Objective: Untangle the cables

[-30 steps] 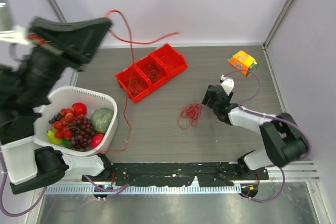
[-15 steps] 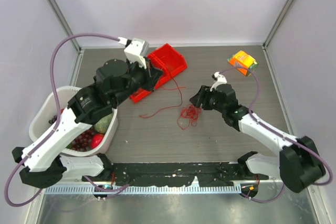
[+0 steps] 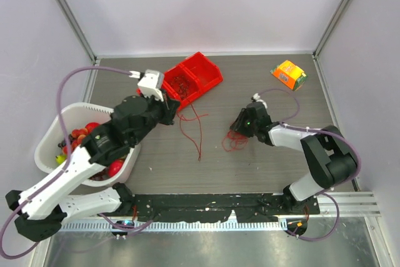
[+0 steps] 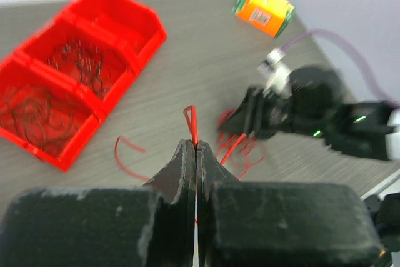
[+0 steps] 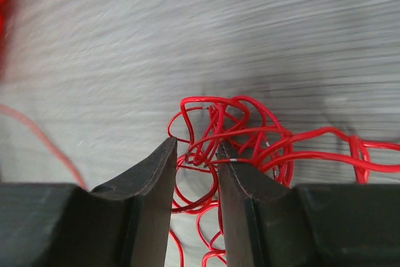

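Top external: wires (image 3: 182, 83) in red bin (image 3: 210, 72)

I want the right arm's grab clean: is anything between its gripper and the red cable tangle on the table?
Nothing visible does. The right gripper sits right at the red cable tangle, jaws apart with strands running between them; only the table shows around it.

The basket (image 3: 49, 141), holding what looks like fruit (image 3: 78, 137), sits left; bin (image 3: 190, 79) behind centre; carton (image 3: 289, 74) back right; cables (image 3: 235, 142) mid-table.
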You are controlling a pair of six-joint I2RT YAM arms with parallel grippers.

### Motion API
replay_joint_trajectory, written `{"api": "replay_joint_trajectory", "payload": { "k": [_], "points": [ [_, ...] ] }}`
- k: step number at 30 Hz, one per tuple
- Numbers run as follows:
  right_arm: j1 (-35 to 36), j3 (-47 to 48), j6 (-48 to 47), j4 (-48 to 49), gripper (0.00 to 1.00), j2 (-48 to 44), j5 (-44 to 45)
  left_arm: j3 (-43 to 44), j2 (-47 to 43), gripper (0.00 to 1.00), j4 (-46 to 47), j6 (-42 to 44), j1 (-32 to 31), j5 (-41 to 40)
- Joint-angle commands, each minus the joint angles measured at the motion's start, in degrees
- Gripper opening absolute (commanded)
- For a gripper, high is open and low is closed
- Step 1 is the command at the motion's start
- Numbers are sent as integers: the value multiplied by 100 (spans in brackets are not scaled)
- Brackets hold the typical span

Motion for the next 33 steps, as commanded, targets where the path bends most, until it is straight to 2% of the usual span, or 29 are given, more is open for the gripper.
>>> {"api": "replay_joint_trajectory", "payload": {
  "k": [1, 5, 8, 12, 13, 14, 18, 21, 24, 29, 33],
  "points": [
    [-822, -168, -306, -1798, 40, -628, 1593, -904, 223, 0, 846, -548, 278, 175],
    [-1061, -161, -587, -2615, 42, -1666, 2015, -1669, 530, 0, 1470, -1015, 560, 528],
    [-1061, 24, -736, -3107, 44, -2386, 2165, -2029, 864, 0, 1690, -1357, 674, 388],
    [-1044, 533, -1360, -3144, 50, -2809, 1324, -2198, 1470, 0, 1981, -1604, 903, 905],
    [-983, 604, -1483, -3144, 57, -2819, 1121, -2198, 1637, 0, 1903, -1691, 920, 906],
    [-947, 692, -1545, -3092, 61, -2784, 667, -2224, 1699, 0, 1884, -1753, 921, 923],
    [-439, 685, -1590, -2506, 65, -2311, -1029, -2706, 1543, 0, 2024, -2017, 921, 810],
    [246, 465, -1134, -1731, 66, -2002, -1499, -3216, 1358, 0, 2209, -2210, 929, 590],
    [1150, 455, -861, -1097, 68, -1563, -1263, -3620, 1401, 0, 2464, -2333, 938, 598],
    [1794, 736, -1342, -446, 70, -641, -1201, -4130, 1489, 0, 2859, -2501, 938, 616],
    [1988, 1403, -2291, -1251, 70, -17, -439, -4412, 1454, 0, 3194, -2536, 938, 520]
  ]
}}
